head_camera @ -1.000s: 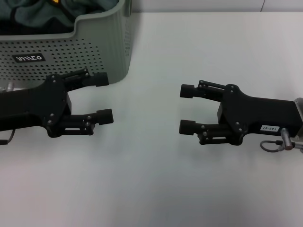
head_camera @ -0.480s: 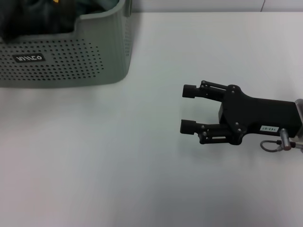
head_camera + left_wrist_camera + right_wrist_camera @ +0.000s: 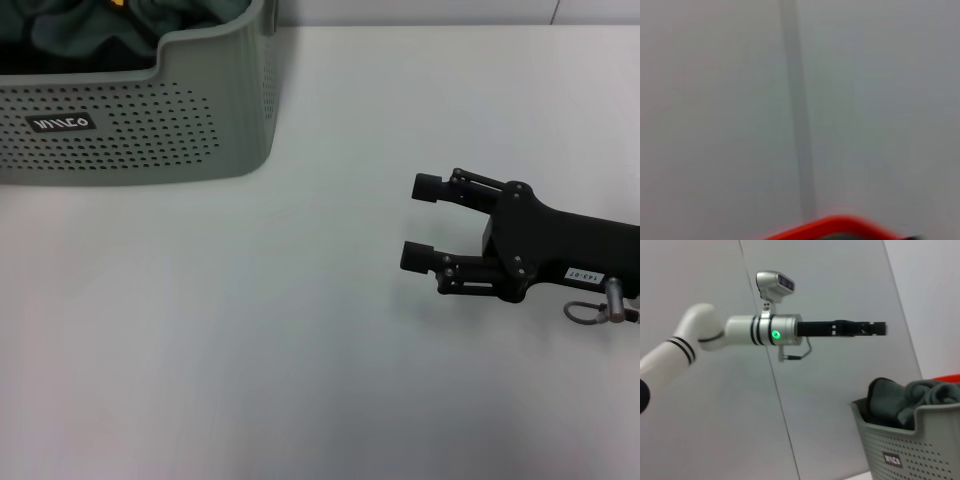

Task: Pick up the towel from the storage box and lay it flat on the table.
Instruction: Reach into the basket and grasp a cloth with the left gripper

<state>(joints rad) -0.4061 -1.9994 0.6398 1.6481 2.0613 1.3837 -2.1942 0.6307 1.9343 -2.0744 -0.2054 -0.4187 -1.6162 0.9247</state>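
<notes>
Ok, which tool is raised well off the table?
The left tool, held higher than the storage box rim; the right tool is also well off the table, open.

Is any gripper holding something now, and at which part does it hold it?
Nothing is held. The right gripper is open and empty above the table. The left gripper, raised above the storage box, carries nothing.

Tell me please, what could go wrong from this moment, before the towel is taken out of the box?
1. Only a yellow scrap of the towel shows among the teal cloths in the storage box, so the left gripper, raised near it, may seize a teal cloth instead.
2. The right gripper, open, is held well above the table and may obstruct spreading.
</notes>
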